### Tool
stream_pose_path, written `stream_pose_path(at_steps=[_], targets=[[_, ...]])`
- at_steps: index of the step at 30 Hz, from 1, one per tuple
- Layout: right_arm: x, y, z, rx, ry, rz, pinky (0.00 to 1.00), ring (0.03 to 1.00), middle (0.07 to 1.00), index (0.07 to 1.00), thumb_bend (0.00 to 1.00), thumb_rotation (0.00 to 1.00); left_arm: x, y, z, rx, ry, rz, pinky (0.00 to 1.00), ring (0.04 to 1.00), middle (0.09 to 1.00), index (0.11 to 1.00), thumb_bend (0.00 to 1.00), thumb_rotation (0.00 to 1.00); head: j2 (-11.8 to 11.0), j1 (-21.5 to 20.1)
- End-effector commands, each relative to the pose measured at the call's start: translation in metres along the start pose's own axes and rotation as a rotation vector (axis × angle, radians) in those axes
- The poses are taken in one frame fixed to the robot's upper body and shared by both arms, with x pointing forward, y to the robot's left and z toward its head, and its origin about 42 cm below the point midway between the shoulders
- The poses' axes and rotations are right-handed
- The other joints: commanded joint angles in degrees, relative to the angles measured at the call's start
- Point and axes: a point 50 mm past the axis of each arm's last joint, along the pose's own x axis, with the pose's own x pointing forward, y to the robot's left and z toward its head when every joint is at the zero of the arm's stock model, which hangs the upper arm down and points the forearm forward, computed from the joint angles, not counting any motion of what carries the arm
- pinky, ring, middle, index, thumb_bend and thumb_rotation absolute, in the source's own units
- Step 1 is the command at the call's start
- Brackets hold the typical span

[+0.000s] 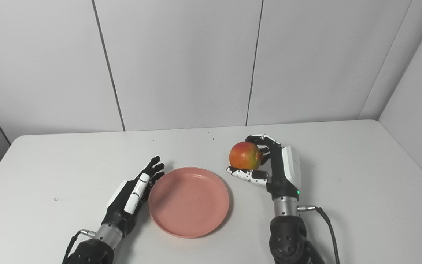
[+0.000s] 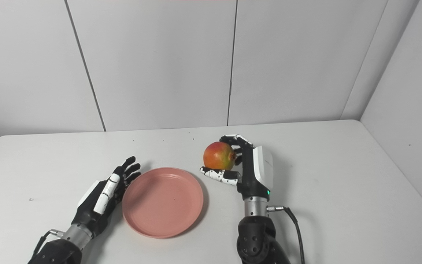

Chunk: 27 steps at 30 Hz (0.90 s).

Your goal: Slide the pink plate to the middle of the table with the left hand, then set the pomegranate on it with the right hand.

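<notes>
The pink plate (image 1: 189, 201) lies flat on the white table (image 1: 361, 172), near the front middle. My left hand (image 1: 134, 192) rests open beside the plate's left rim, fingers stretched out and close to or touching the rim. My right hand (image 1: 273, 167) is shut on the pomegranate (image 1: 245, 155), a red and yellow fruit, with fingers curled over its top and the thumb under it. The pomegranate is held just right of the plate's far right rim; I cannot tell whether it is off the table. The same scene shows in the right eye view, with the plate (image 2: 162, 201) and pomegranate (image 2: 218, 155).
Grey wall panels stand behind the table's far edge and along its right side. A black cable (image 1: 326, 220) runs from my right wrist toward the front edge. Small dark specks mark the tabletop.
</notes>
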Motion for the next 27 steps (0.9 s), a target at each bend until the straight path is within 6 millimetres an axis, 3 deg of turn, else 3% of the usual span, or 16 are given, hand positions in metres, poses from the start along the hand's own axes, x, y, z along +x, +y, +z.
stream_pose_path(at_steps=[1,27], targets=[[0.015,-0.002,0.025,0.039,-0.116,-0.022,0.35,0.399,0.475,0.544,0.51,0.0,0.003,-0.001,0.01,0.019,-0.021,-0.014,0.92,0.94,0.954,0.958,0.53,1.0,0.08,0.05],[0.002,0.039,0.049,0.135,-0.173,0.102,0.33,0.394,0.469,0.544,0.51,0.0,0.003,-0.003,0.013,0.021,-0.023,-0.013,0.93,0.945,0.959,0.964,0.52,1.0,0.55,0.86]])
